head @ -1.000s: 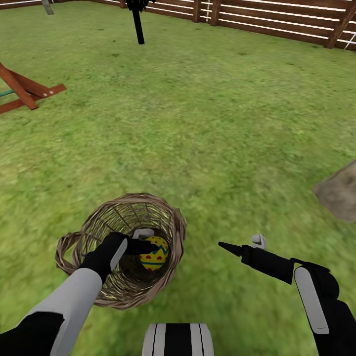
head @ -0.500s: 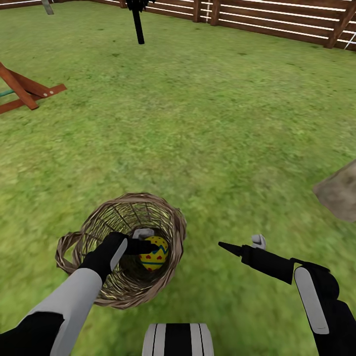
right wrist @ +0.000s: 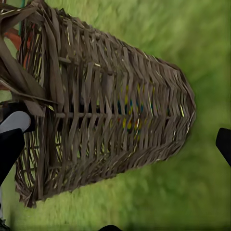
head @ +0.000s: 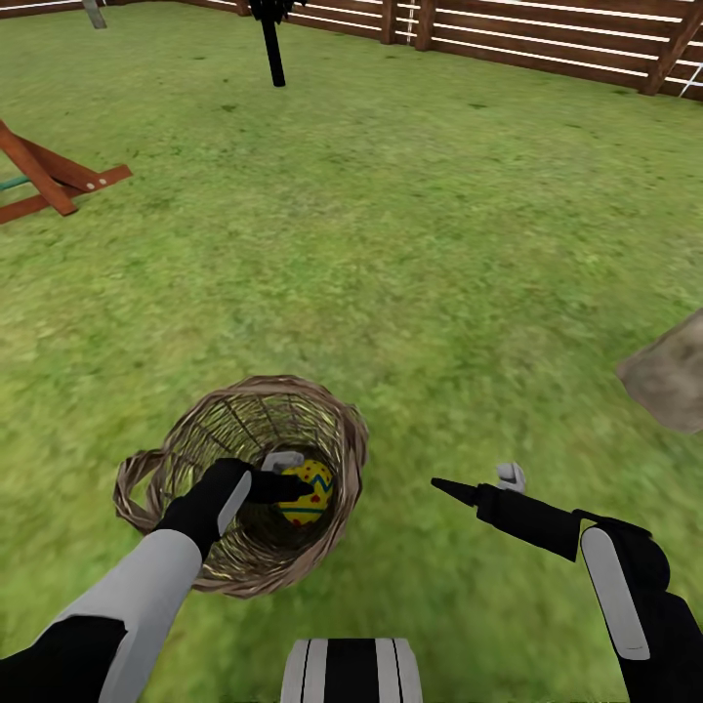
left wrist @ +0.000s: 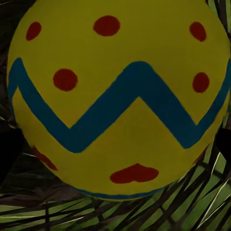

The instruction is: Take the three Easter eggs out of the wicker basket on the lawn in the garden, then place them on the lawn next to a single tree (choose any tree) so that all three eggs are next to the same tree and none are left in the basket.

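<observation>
A yellow Easter egg [head: 314, 496] with red dots and a blue zigzag sits inside the wicker basket [head: 195, 420] on the lawn [head: 410, 254]. My left gripper [head: 294, 474] reaches into the basket and is open around this egg. In the left wrist view the egg [left wrist: 120, 96] is very close, with dark fingers at both its sides. My right gripper [head: 478, 480] hangs open and empty over grass, right of the basket. The right wrist view looks at the basket's woven wall [right wrist: 106, 120], with yellow glinting through the weave. A pale tree trunk [head: 669, 376] stands at the right edge.
A thin near-black tree [head: 273, 54] stands far ahead by the brown slat fence [head: 547, 39]. A wooden play frame [head: 49, 181] lies at the far left. Open grass stretches between the basket and the pale trunk.
The egg has shifted slightly, and the basket has shifted and tilted a little with it. The right arm has not moved.
</observation>
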### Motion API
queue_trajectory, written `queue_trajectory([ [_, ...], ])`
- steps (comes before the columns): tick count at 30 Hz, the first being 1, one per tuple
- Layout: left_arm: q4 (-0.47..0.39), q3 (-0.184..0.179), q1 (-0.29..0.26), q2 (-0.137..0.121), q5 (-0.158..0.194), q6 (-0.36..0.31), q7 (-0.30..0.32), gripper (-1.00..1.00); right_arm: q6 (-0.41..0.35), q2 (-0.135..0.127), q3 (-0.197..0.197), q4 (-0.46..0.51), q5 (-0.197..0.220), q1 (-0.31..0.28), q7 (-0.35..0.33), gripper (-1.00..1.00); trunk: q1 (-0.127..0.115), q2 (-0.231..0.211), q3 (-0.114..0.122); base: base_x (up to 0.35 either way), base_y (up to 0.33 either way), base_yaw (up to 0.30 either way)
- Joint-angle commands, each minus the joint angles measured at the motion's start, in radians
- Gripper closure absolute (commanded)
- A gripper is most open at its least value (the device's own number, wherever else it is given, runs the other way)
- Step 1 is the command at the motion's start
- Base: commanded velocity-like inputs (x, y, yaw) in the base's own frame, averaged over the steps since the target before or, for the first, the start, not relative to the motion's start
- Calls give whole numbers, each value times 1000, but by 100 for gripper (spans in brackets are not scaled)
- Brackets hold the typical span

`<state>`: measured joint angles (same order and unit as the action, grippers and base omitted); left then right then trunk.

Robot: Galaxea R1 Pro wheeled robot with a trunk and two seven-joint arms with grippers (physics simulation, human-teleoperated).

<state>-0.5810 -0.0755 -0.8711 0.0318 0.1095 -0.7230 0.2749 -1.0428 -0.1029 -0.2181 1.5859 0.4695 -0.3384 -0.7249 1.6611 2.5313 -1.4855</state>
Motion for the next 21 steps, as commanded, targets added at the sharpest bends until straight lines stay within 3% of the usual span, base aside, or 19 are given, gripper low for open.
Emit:
queue_trajectory([
  [1, -1, -3, 0, -1, 10, -6, -4, -100, -4, 0, -1, 0, -5, -1, -7, -100, 0, 0, -1, -47, 0, 0],
  [21, 2, -2, 0, 0, 9, -6, -13, -100, -4, 0, -1, 0, -5, -1, -7, -100, 0, 0, -1, -5, 0, 0],
])
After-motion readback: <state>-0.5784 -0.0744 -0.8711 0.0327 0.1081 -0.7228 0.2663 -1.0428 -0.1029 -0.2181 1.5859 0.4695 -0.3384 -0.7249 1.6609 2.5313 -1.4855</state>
